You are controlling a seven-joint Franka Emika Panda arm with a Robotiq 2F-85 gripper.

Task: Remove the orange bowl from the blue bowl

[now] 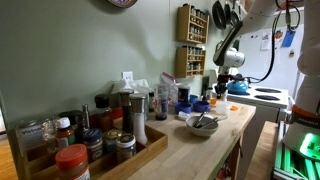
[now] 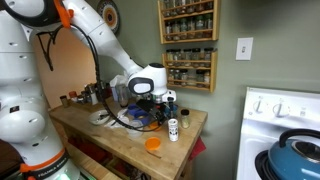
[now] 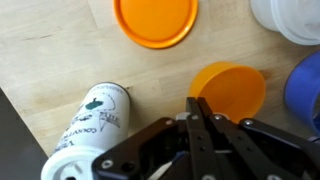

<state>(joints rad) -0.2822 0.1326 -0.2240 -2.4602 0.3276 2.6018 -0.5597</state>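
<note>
In the wrist view the small bowl (image 3: 235, 88) is just left of the medium bowl (image 3: 308, 92) and outside it. The claw (image 3: 195, 105) pinches its left rim. The large bowl (image 3: 292, 18) lies at the far right. A round dish (image 3: 156, 20) lies left of it on the desk (image 3: 50, 60), and a bottle (image 3: 92, 130) is at the near left. In an exterior view a kettle (image 2: 300, 150) sits on the stove (image 2: 262, 108), right of the desk. A spice rack (image 2: 188, 45) hangs on the wall behind.

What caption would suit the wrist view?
End effector closed on the rim of the orange bowl, blue bowl beside it, above a wooden counter.
</note>
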